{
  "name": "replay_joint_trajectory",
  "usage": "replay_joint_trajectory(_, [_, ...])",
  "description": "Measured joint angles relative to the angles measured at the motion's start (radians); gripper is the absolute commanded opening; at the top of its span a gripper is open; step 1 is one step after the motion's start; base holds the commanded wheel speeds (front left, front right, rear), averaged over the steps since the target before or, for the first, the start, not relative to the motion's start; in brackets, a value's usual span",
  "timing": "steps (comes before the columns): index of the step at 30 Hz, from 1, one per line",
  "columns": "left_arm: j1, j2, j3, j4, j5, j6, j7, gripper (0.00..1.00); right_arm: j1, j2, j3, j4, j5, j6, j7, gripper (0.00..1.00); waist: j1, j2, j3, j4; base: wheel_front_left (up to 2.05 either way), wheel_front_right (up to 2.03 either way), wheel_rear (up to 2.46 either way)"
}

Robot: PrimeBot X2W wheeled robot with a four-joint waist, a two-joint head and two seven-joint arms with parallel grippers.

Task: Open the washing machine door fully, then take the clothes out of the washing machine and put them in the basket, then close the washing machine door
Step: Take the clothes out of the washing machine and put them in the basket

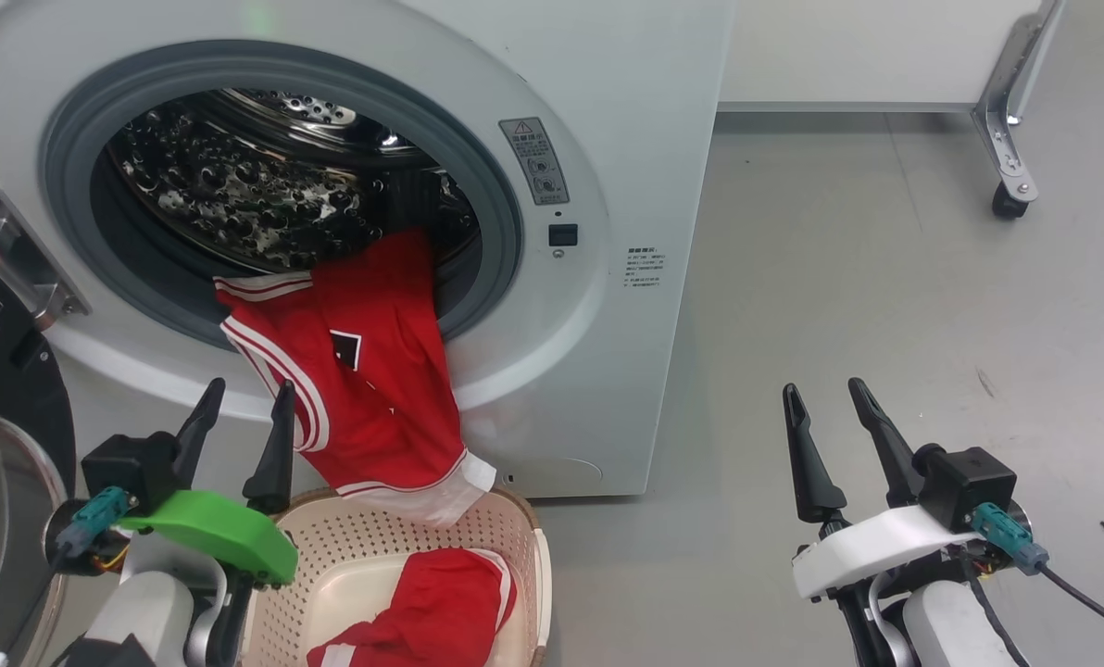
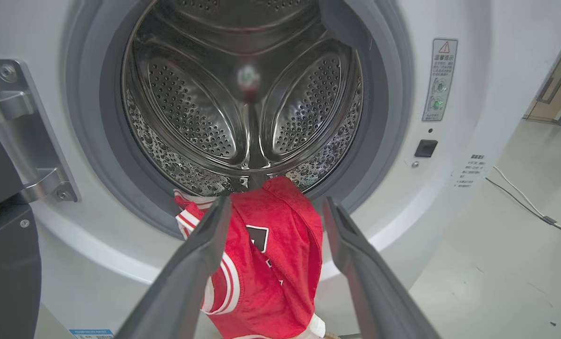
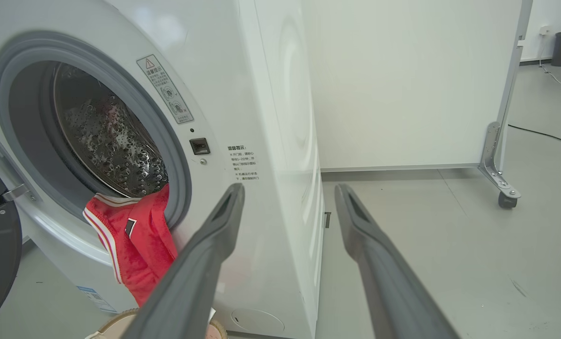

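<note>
Your left gripper, fingers parted and empty, sits at lower left, just in front of the soft red white-striped garment. It drapes from the white front-loading washing machine, its hem reaching the cream perforated plastic basket. It's likely light and limp, so pinch a bunched fold. Your right gripper is spread empty at lower right.

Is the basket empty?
No, a red garment with white trim lies crumpled inside the basket.
</note>
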Motion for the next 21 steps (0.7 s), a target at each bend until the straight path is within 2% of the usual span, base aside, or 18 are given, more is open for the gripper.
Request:
replay_joint_trajectory(8, [0.112, -0.009, 0.033, -0.09, 0.046, 0.023, 0.0, 1.0, 0.018, 0.0, -0.002, -0.001, -0.002, 0.0, 0.0, 1.0, 0.0, 0.0, -0.007, -0.005, 0.0, 0.0, 0.0])
replay_joint_trajectory(21, [0.188, -0.036, 0.063, -0.177, 0.099, 0.035, 0.0, 1.0, 0.018, 0.001, -0.008, -0.006, -0.002, 0.001, 0.0, 1.0, 0.0, 0.0, 0.002, -0.011, 0.0, 0.0, 0.0])
